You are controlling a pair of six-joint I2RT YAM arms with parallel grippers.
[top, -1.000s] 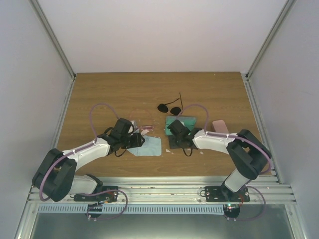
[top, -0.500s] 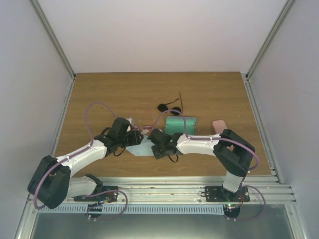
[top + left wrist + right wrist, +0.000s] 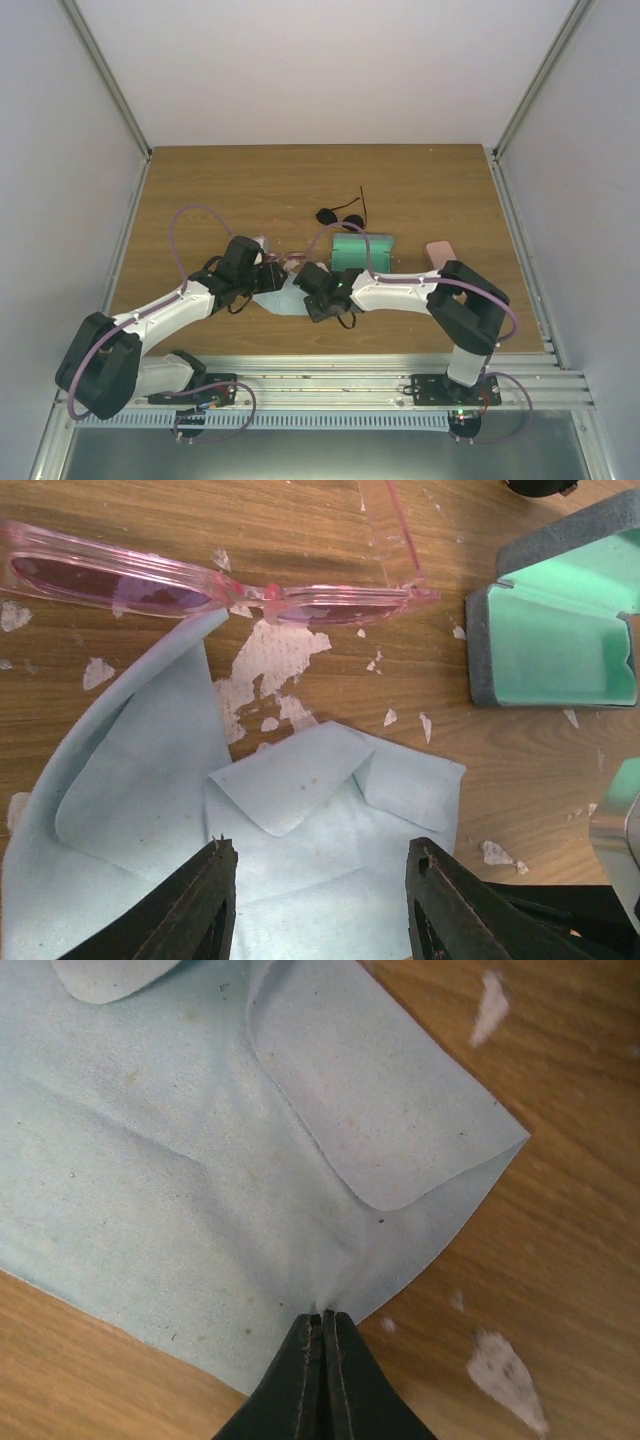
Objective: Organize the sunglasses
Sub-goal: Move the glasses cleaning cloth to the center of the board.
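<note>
While the pink sunglasses (image 3: 240, 588) are lying flat just beyond my left pincer (image 3: 322, 848), their translucent frame and pale purplish lenses right at the far edge of the light blue cloth (image 3: 300, 820), the thin black pair (image 3: 327, 215) with dark oval lenses is sitting farther off, past the open green-lined case (image 3: 560, 640). My left pincer is hanging wide apart over the cloth, gripping nothing. My right pincer (image 3: 323, 1320) is pinching the cloth's edge, its fingers pressing together on the fabric.
</note>
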